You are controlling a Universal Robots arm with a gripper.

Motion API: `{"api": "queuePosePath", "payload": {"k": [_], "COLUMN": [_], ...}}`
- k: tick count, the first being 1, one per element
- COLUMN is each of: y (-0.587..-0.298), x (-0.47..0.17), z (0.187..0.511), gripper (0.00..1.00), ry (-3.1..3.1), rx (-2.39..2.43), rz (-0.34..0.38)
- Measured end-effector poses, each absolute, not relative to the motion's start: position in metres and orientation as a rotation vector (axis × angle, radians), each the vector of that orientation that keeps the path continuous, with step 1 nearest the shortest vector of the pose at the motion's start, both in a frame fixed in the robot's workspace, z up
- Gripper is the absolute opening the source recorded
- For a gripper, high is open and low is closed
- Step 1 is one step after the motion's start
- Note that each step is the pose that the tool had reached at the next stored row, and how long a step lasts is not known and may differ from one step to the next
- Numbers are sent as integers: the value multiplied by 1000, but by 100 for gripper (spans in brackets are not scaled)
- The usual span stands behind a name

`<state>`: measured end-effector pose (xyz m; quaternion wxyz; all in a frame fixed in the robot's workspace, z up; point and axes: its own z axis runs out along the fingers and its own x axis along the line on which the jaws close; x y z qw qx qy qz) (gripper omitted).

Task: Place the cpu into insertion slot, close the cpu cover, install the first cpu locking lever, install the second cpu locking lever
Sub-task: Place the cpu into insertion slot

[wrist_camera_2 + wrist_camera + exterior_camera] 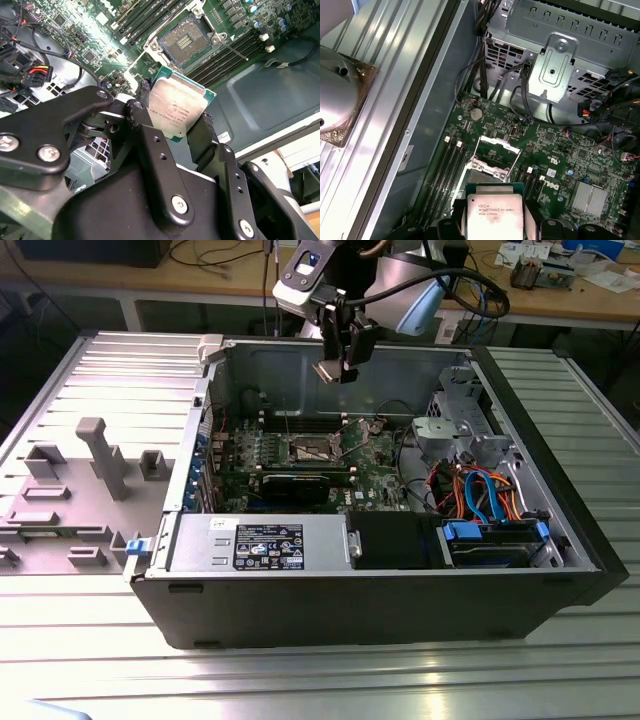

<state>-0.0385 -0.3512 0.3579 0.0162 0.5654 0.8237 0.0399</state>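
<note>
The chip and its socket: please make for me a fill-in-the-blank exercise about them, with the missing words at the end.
1. The hand is shut on the chip and holds it ____ the open computer case.
2. The socket on the green board is ____: no chip sits in it.
3. The metal cover of the socket stands ____, not shut over it.
Missing words: above; empty; open.

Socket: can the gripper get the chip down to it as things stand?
Probably yes. The gripper holds the chip above the socket, whose cover stands open; nothing visible lies between them.
</note>
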Motion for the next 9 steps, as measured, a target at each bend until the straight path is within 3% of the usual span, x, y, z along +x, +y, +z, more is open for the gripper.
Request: {"api": "queuePosePath", "payload": {"k": [9], "y": [-351], "x": [-38], "z": [357], "gripper": [54], "ry": [2487], "rx": [1857], "rz": [122]}}
